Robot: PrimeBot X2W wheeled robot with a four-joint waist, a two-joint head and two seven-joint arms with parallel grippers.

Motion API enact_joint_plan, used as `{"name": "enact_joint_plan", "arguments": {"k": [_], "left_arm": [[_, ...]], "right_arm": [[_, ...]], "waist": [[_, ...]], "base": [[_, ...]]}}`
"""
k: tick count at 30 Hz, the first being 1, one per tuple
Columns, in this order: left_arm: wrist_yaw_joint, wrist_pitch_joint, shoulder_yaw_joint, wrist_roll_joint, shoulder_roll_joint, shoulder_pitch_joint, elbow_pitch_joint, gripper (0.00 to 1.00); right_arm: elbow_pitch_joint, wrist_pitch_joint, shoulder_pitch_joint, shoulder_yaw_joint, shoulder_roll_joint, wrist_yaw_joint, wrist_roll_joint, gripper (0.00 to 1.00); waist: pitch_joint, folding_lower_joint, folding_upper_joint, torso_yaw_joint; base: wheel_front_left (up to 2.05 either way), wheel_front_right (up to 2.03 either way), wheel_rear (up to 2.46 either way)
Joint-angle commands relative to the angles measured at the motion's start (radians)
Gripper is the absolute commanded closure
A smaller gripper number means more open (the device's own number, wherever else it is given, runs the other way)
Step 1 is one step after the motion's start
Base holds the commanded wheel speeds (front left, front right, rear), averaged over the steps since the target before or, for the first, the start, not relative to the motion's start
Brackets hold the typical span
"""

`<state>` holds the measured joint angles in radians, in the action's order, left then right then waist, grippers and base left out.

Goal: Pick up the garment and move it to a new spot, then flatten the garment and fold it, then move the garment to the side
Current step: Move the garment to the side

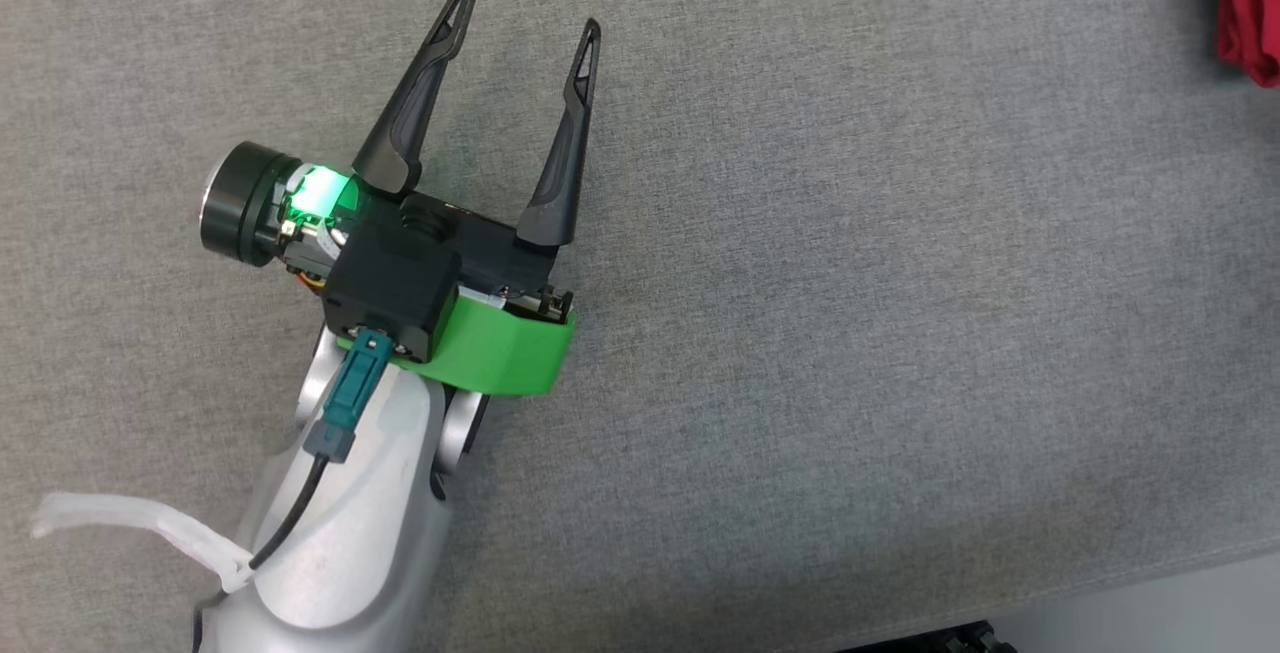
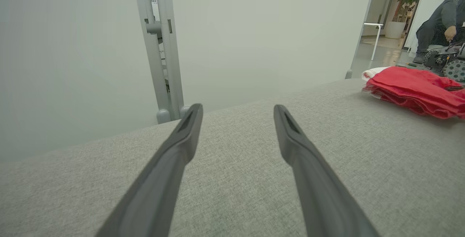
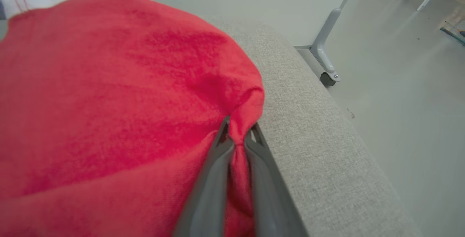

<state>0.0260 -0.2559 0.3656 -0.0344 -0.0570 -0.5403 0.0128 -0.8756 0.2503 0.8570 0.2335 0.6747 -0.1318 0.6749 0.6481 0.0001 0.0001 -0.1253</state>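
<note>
The garment (image 3: 109, 95) is red with a white part at its far end. My right gripper (image 3: 238, 133) is shut on a pinch of its fabric near the edge of the grey surface (image 3: 308, 128). In the head view a strip of the garment (image 1: 1250, 3) shows at the top right corner. In the left wrist view the garment (image 2: 414, 90) lies bunched at the far right of the surface. My left gripper (image 1: 530, 8) hovers open over bare grey fabric at centre left, nothing between its fingers (image 2: 181, 146).
The grey fabric surface (image 1: 850, 283) ends at a front edge at the lower right. Floor and a castered frame leg (image 3: 327, 59) lie beyond its right side. A person (image 2: 441, 19) sits in the background beside a wheeled machine, and a grey post (image 2: 160, 48) stands behind the surface.
</note>
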Motion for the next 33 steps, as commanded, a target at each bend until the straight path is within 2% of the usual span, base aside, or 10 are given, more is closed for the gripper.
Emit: {"name": "enact_joint_plan", "arguments": {"k": [1, 2, 5, 9, 14, 18, 24, 33], "left_arm": [[0.000, 0.002, 0.000, 0.003, -0.012, -0.013, 0.002, 0.00], [0.000, 0.002, 0.000, 0.001, -0.013, -0.010, 0.004, 0.00], [-0.005, 0.002, 0.000, -0.007, -0.014, 0.007, 0.016, 0.00], [-0.012, 0.000, -0.003, -0.021, -0.016, 0.034, 0.034, 0.00], [-0.037, -0.003, -0.026, -0.050, -0.018, 0.090, 0.066, 0.00], [-0.058, -0.005, -0.048, -0.069, -0.019, 0.139, 0.085, 0.00], [-0.092, -0.009, -0.098, -0.116, -0.021, 0.207, 0.112, 0.00], [-0.134, -0.009, -0.188, -0.162, -0.036, 0.321, 0.131, 0.00]], "right_arm": [[-0.018, 0.009, 0.015, -0.010, -0.001, 0.002, 0.004, 0.05], [-0.025, 0.011, 0.015, -0.013, -0.002, 0.002, -0.002, 0.00], [-0.036, 0.016, 0.000, -0.033, -0.010, 0.002, -0.034, 0.00], [0.063, 0.015, -0.068, -0.142, -0.040, 0.002, -0.114, 0.00], [0.279, 0.015, -0.227, -0.299, -0.154, 0.002, -0.250, 0.00], [0.456, 0.015, -0.369, -0.348, -0.268, 0.002, -0.329, 0.00], [0.643, 0.015, -0.542, -0.338, -0.403, 0.002, -0.374, 0.00], [0.770, 0.015, -0.699, -0.265, -0.493, 0.002, -0.411, 0.00]], "waist": [[-0.002, -0.0001, -0.0001, -0.008], [-0.006, -0.0001, -0.0001, -0.009], [-0.031, -0.0001, -0.0001, -0.015], [-0.079, -0.0001, -0.0001, -0.024], [-0.164, -0.0001, -0.0001, -0.029], [-0.226, -0.0001, -0.0001, -0.020], [-0.306, -0.0001, -0.0001, 0.015], [-0.404, -0.0001, -0.0001, 0.106]], "base": [[0.00, 0.00, 0.00], [0.00, 0.00, 0.00], [0.00, 0.00, 0.00], [0.00, 0.00, 0.00], [0.00, 0.00, 0.00], [0.00, 0.00, 0.00], [0.00, 0.00, 0.00], [0.00, 0.00, 0.00]]}}
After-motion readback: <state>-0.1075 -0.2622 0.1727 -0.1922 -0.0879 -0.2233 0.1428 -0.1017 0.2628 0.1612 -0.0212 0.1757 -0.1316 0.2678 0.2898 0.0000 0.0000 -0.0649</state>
